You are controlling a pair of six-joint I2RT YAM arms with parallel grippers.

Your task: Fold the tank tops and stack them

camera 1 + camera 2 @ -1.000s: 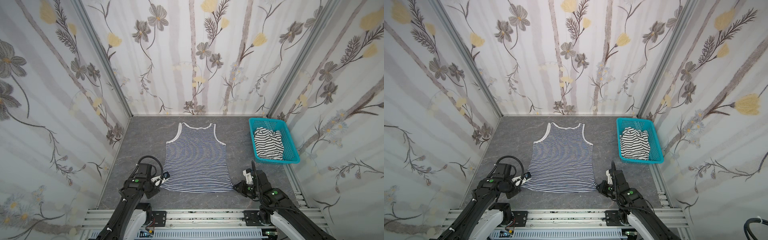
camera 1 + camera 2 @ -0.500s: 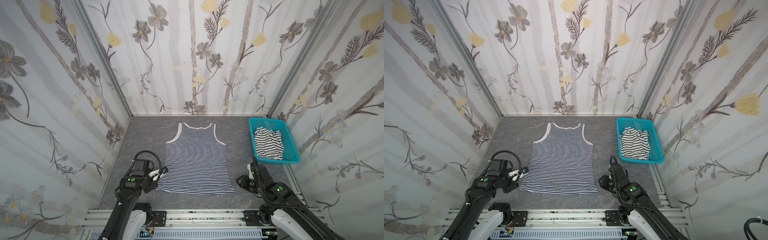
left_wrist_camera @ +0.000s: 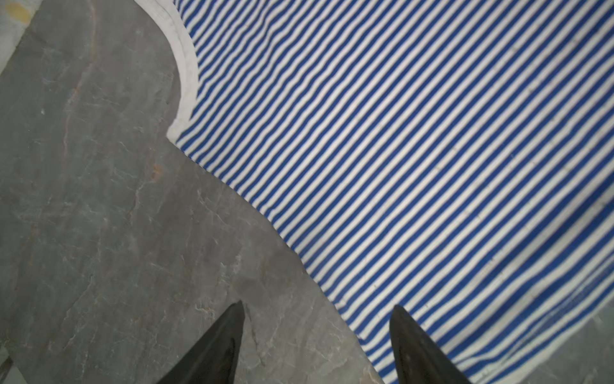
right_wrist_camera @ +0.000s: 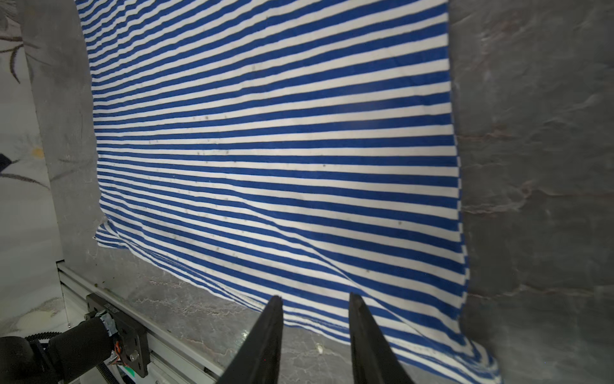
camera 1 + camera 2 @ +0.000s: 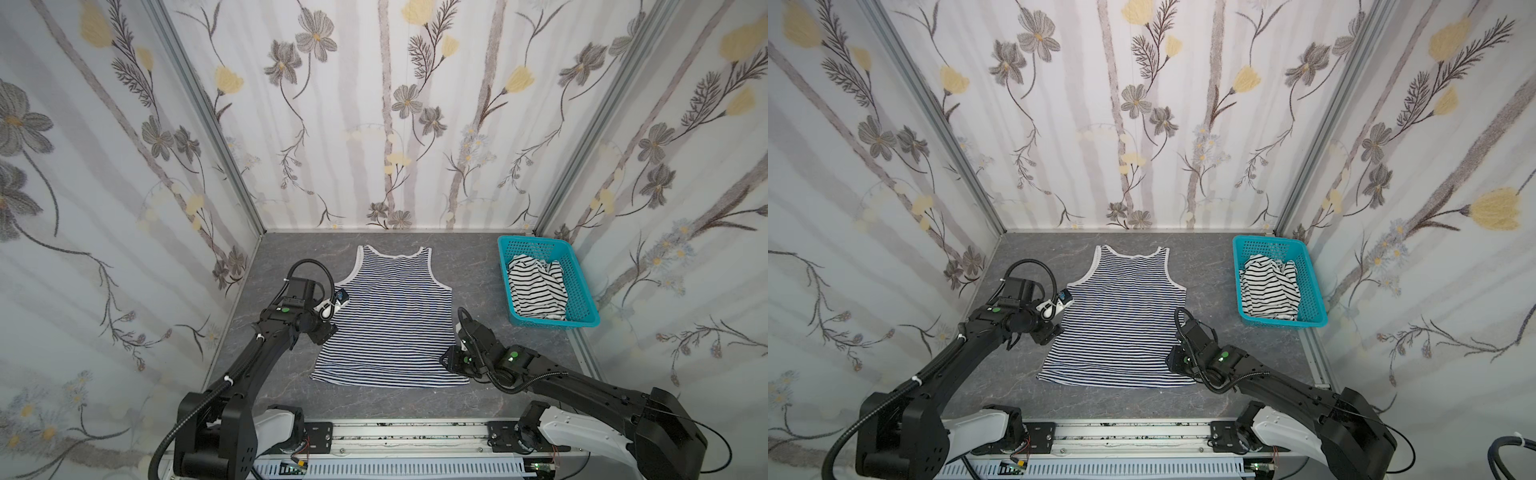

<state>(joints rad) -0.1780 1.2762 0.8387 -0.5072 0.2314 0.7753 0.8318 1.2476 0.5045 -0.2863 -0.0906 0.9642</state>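
Note:
The navy-and-white fine-striped tank top (image 5: 390, 320) (image 5: 1121, 316) lies flat on the grey table, neck toward the back wall. The other tank top, white with wider black stripes (image 5: 536, 286) (image 5: 1268, 291), lies crumpled in the turquoise basket (image 5: 579, 297). My left gripper (image 5: 334, 306) (image 3: 317, 307) is open above the flat top's left side edge (image 3: 398, 166), just below the armhole, holding nothing. My right gripper (image 5: 449, 360) (image 4: 315, 297) is open with a narrower gap, empty, hovering over the hem (image 4: 265, 149) near its right corner.
The basket (image 5: 1312, 297) stands at the back right, against the right wall. Flowered walls close in the table on three sides. An aluminium rail (image 5: 395, 436) with the arm bases runs along the front edge. Bare grey table (image 5: 478, 266) lies between the flat top and the basket.
Both grippers opened and let go of the flat top's hem corners. The left one moved up the side edge toward the armhole. The right one shifted left over the hem.

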